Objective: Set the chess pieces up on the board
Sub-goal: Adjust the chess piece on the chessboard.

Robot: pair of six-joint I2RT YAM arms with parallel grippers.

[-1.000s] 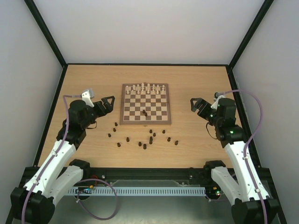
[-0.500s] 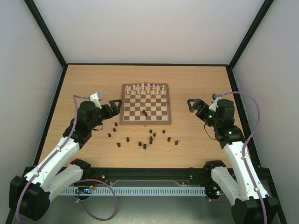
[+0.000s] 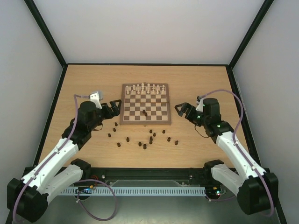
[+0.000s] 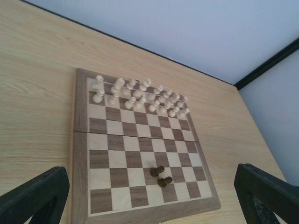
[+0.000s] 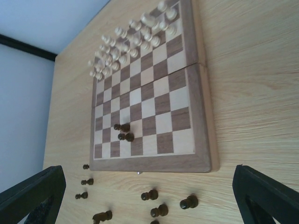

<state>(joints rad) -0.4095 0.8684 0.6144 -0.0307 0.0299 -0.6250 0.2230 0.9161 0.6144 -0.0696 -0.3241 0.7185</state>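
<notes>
Both hands are released, jaws spread wide and holding nothing. The left hand [image 3: 116, 107] hangs just off the chessboard's left edge and the right hand [image 3: 181, 110] just off its right edge. The chessboard [image 3: 145, 123] lies mid-desk, with the cream chessmen [image 3: 145, 87] ranked along its two far rows. Most of the dark brown chessmen [image 3: 145, 146] are scattered on the desk [image 3: 201, 84] just in front of the board's near border. Only a dark pair [image 4: 160, 176] stands on the squares, close together in the near half.

The chessmen are far smaller than the fingers and several sit bunched, so a descending hand may well topple neighbours or pinch two at once. A shallow pinch could let a chessman twist or drop. If both arms reach into that one cluster, they risk colliding.
</notes>
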